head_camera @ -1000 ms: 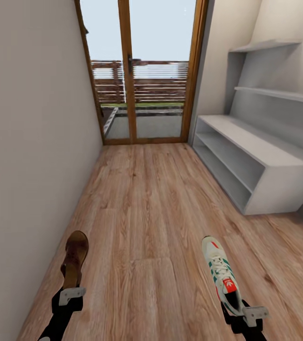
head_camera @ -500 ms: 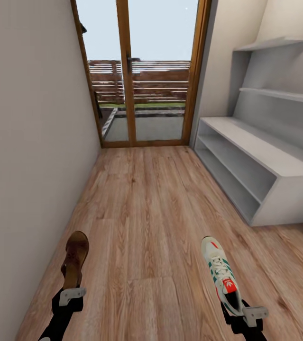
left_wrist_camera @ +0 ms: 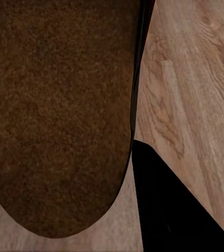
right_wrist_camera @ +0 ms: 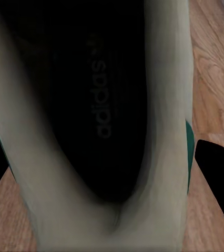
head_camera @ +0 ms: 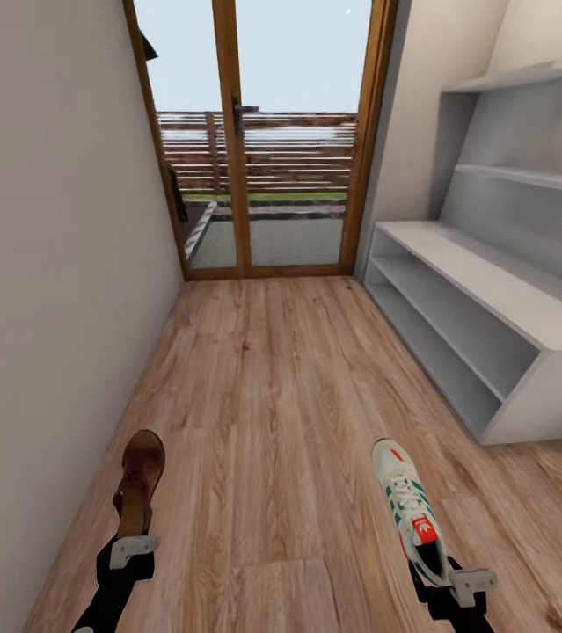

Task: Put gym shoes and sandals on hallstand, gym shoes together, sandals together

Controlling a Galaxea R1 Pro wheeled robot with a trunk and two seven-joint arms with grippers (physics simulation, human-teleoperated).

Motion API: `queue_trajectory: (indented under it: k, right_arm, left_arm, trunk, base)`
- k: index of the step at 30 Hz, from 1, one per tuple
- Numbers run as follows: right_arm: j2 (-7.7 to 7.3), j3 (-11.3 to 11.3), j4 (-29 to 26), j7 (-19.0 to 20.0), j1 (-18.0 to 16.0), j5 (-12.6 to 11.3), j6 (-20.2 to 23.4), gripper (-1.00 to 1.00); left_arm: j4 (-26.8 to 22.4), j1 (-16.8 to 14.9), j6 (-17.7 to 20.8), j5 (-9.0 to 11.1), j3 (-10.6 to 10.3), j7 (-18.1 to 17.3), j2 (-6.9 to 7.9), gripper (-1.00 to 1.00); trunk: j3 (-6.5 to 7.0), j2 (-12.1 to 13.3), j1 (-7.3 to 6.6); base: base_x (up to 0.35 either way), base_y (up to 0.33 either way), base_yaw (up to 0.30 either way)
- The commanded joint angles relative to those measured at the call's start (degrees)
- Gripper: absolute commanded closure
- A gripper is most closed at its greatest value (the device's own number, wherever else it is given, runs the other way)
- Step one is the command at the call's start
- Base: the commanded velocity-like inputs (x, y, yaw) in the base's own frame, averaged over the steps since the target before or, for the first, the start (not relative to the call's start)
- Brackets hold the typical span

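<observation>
My left gripper [head_camera: 131,538] is shut on the heel end of a brown sandal [head_camera: 139,480], held above the corridor floor [head_camera: 272,387] at the lower left of the head view. Seen from the left wrist, the sandal's brown footbed [left_wrist_camera: 59,115] is right up close. My right gripper [head_camera: 434,567] is shut on the heel of a white gym shoe [head_camera: 409,507] with green stripes and a red tongue label, toe pointing forward. Its dark inside [right_wrist_camera: 91,100] faces the right wrist camera. The pale-grey hallstand [head_camera: 492,308] stands ahead along the right wall, its bench top and shelves bare.
A wood-framed glass door [head_camera: 254,141] closes the corridor's far end. A plain wall [head_camera: 52,264] runs close along the left. Open plank floor stretches between me and the rack.
The whole head view has shifted: the door and the hallstand look nearer and larger, so the camera has moved forward. Both grippers hold their shoes as before.
</observation>
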Motion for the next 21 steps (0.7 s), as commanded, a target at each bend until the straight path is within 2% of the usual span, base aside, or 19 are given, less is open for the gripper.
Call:
queue_trajectory:
  k: [1, 10, 21]
  right_arm:
    - [0.0, 0.1, 0.0, 0.4, 0.0, -0.6, -0.1, 1.0]
    - [0.07, 0.1, 0.1, 0.4, -0.1, -0.6, -0.1, 1.0]
    - [0.01, 0.1, 0.1, 0.3, 0.0, -0.6, -0.1, 1.0]
  left_arm:
    - [0.0, 0.0, -0.1, 0.0, 0.1, -0.1, 0.0, 1.0]
    - [0.0, 0.0, -0.1, 0.0, 0.1, -0.1, 0.0, 1.0]
    - [0.1, 0.0, -0.1, 0.0, 0.1, -0.1, 0.0, 1.0]
  trunk:
    - [-0.05, 0.0, 0.02]
    - [-0.05, 0.0, 0.02]
    - [-0.05, 0.0, 0.02]
  base:
    - [0.335, 0.0, 0.023]
    - [0.334, 0.0, 0.144]
    - [0.334, 0.0, 0.01]
